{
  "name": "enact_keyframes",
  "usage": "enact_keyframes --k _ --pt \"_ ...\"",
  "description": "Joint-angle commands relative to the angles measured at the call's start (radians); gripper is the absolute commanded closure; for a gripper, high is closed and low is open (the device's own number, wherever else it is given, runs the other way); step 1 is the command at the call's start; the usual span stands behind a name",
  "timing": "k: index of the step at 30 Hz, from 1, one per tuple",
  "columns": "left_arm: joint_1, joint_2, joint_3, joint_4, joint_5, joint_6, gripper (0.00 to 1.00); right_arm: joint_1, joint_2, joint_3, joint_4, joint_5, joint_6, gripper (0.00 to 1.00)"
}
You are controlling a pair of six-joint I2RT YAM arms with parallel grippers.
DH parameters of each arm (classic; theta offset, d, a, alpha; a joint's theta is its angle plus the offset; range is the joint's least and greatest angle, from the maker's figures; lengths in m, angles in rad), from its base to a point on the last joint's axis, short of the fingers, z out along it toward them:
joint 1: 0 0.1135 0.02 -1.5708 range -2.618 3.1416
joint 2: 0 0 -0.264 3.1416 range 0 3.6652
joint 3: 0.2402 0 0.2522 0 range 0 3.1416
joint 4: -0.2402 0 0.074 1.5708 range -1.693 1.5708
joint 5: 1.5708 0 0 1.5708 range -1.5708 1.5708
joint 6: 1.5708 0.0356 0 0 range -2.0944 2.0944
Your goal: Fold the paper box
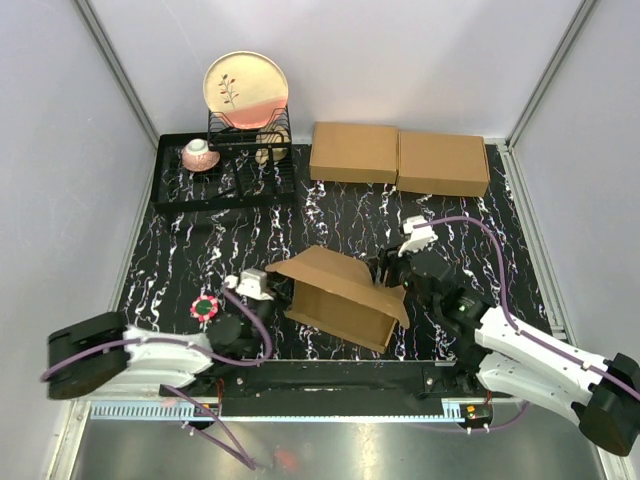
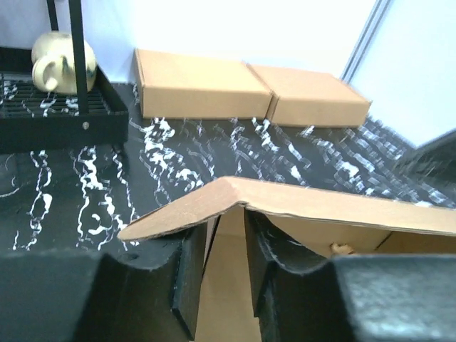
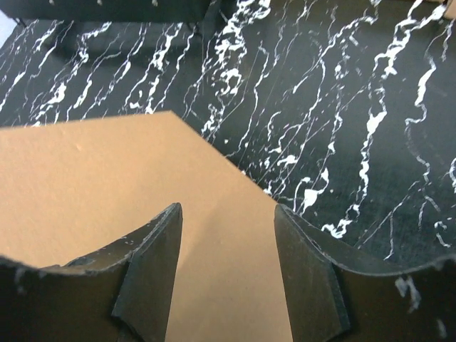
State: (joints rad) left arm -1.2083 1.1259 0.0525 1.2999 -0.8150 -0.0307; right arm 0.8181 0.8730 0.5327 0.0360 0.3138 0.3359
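Left fingers (image 2: 187, 278) apart astride paper box (image 1: 340, 295) wall, right fingers (image 3: 153, 263) apart above lid (image 3: 85, 185): nothing clamped, lid may spring open.

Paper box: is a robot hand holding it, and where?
No hold shows on the paper box. The left hand is open around an end wall; the right hand is open over the top flap.

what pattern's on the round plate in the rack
Round cream plate: pink lower band, dark leaf sprig; top external view.

Left tool (image 2: 222, 239) and right tool (image 3: 228, 214) both raised, inward, jaws apart
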Motion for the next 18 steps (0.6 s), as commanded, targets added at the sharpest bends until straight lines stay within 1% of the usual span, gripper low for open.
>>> enact_keyframes --k 1,2,3,4,5,6,7,8,10,11,13,14,15,16,17,18 --pt "-0.037 -0.311 -0.028 -0.228 -0.11 -0.038 0.63 0.006 -0.039 -0.045 0.105 -0.103 0.028 0.4" --pt "-0.037 -0.377 -0.013 -0.44 -0.121 -0.069 0.62 0.004 -0.034 -0.063 0.11 -0.108 0.028 0.41" --pt "-0.036 -0.482 -0.006 -0.488 -0.133 -0.074 0.6 0.006 -0.032 -0.072 0.12 -0.108 0.032 0.41" --pt "-0.037 -0.53 -0.014 -0.513 -0.142 -0.054 0.6 0.006 -0.031 -0.085 0.131 -0.123 0.038 0.41" --pt "-0.037 -0.575 -0.019 -0.583 -0.147 -0.051 0.6 0.006 -0.028 -0.108 0.148 -0.133 0.041 0.42" --pt "-0.037 -0.651 -0.017 -0.623 -0.154 -0.052 0.59 0.004 -0.022 -0.115 0.171 -0.134 0.045 0.43" --pt "-0.037 -0.684 -0.013 -0.667 -0.167 -0.055 0.59 0.006 -0.016 -0.122 0.179 -0.148 0.043 0.44" --pt "-0.037 -0.71 -0.003 -0.771 -0.193 -0.073 0.59 0.006 0.006 -0.131 0.18 -0.151 0.04 0.46" --pt "-0.037 -0.764 0.032 -0.877 -0.245 -0.125 0.59 0.006 0.024 -0.14 0.189 -0.163 0.029 0.46" --pt "-0.037 -0.776 0.052 -1.01 -0.309 -0.209 0.59 0.006 0.038 -0.146 0.189 -0.168 0.028 0.47" --pt "-0.037 -0.784 0.102 -1.094 -0.396 -0.297 0.59 0.006 0.047 -0.154 0.192 -0.177 0.023 0.49" --pt "-0.037 -0.781 0.115 -1.108 -0.455 -0.302 0.59 0.006 0.055 -0.16 0.189 -0.182 0.022 0.49" --pt "-0.037 -0.764 0.128 -1.066 -0.464 -0.276 0.58 0.007 0.061 -0.154 0.179 -0.188 0.017 0.51" --pt "-0.037 -0.75 0.132 -0.998 -0.455 -0.162 0.58 0.006 0.072 -0.149 0.164 -0.197 0.008 0.51" --pt "-0.037 -0.714 0.135 -0.863 -0.419 -0.109 0.58 0.007 0.09 -0.142 0.136 -0.199 0.005 0.52" --pt "-0.037 -0.694 0.167 -0.829 -0.409 -0.079 0.57 0.007 0.098 -0.137 0.119 -0.2 0.0 0.53"
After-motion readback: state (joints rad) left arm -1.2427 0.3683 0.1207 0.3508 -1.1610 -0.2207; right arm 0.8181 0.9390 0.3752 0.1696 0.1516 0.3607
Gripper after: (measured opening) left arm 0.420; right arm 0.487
